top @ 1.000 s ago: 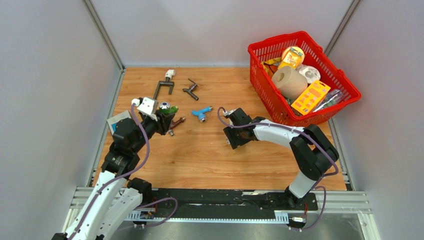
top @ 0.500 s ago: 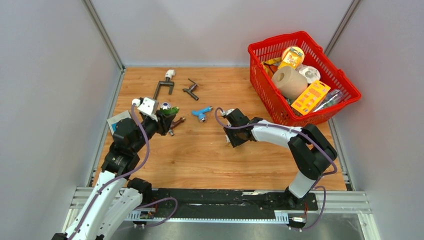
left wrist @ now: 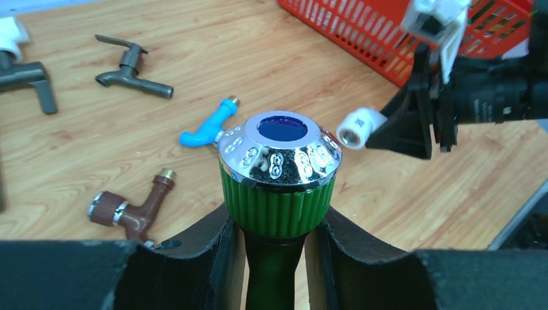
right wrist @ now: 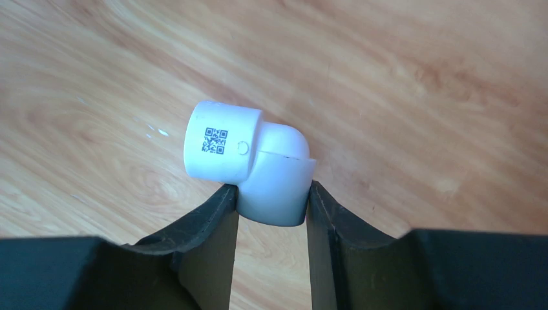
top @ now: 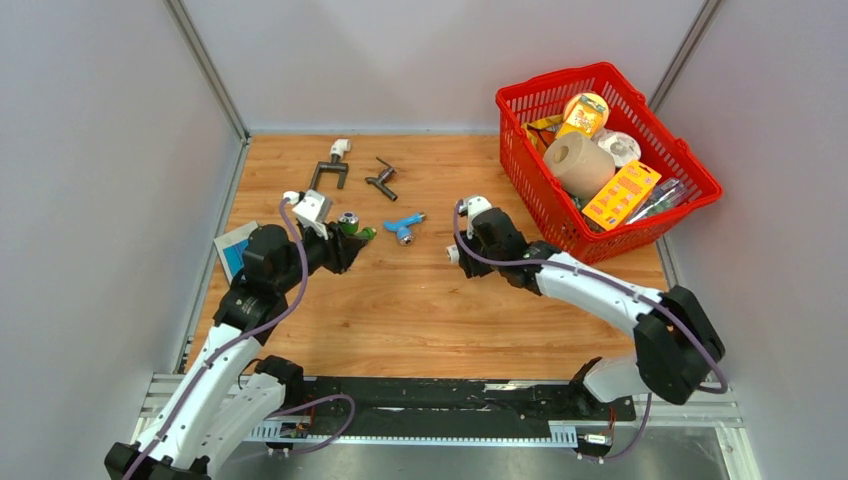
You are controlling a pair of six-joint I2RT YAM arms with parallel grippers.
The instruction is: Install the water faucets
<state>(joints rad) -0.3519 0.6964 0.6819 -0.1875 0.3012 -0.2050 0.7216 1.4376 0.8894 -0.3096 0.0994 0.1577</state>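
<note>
While three faucets [left wrist: 205,129] lie loose, left gripper [left wrist: 273,236] clamps green faucet [left wrist: 278,194]; right gripper [right wrist: 272,203] clamps one elbow [right wrist: 249,158].

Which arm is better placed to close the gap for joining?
Right, probably: the right gripper holds the elbow, socket facing the green faucet clamped in the left gripper.

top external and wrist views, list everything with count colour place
green faucet: 1, green with chrome collar, in left end effector
blue faucet: 1, blue, table centre
brown faucet: 1, brown, table, left side
dark grey faucet: 1, dark grey, far table
pipe bracket: 1, dark grey, white end, far left
elbow fitting: 1, white, in right end effector
basket: 1, red, far right corner
card: 1, blue-white, left edge
left end effector: 1, black, shut on green faucet
right end effector: 1, black, shut on elbow fitting
</note>
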